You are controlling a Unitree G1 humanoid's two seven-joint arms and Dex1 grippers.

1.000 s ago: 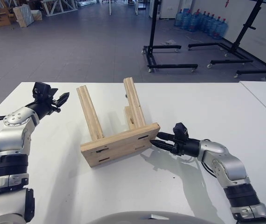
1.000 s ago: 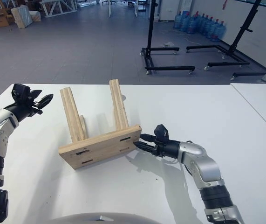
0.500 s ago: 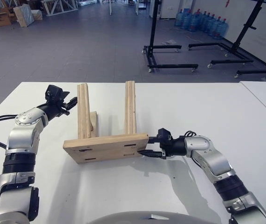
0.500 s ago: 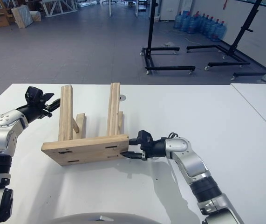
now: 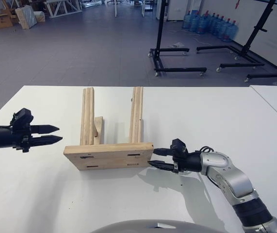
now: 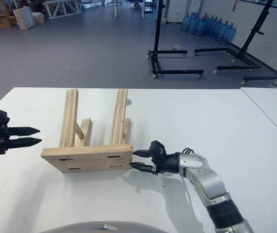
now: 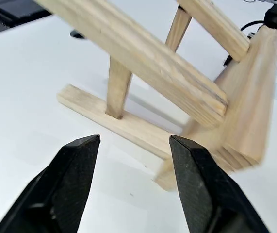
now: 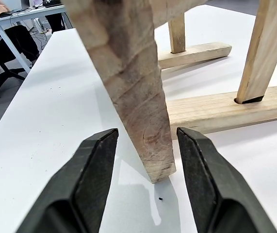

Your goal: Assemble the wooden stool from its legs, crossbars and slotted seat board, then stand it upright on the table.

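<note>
- Right hand (image 5: 152, 158): two black, tapered fingers (image 8: 90, 184) spread apart. They lie low over the white, smooth worktop (image 5: 216, 116). The tips are at the right end of the seat board (image 5: 109, 155). In the right wrist view the board's end sits between the fingers with a gap on each side.
- Pale wooden stool (image 5: 110, 136): it is assembled and lies on its side near the middle of the worktop.
- Seat board: a thick rectangular slab standing on one long edge, with its flat face towards the robot. The face carries small dark rectangular slots, and the end grain shows layered bands.
- Left hand (image 5: 58, 133): black pointed fingers (image 7: 70, 184) spread apart, gripping nothing. It points at the stool from the left and is well apart from it.
- Legs (image 5: 137, 114): straight, square-section wooden bars running away from the seat board along the worktop. A short crossbar (image 5: 98, 130) sits between the left pair.
- Beyond the worktop: grey floor, black steel racks (image 5: 177, 48) and blue water bottles (image 5: 211, 22).
</note>
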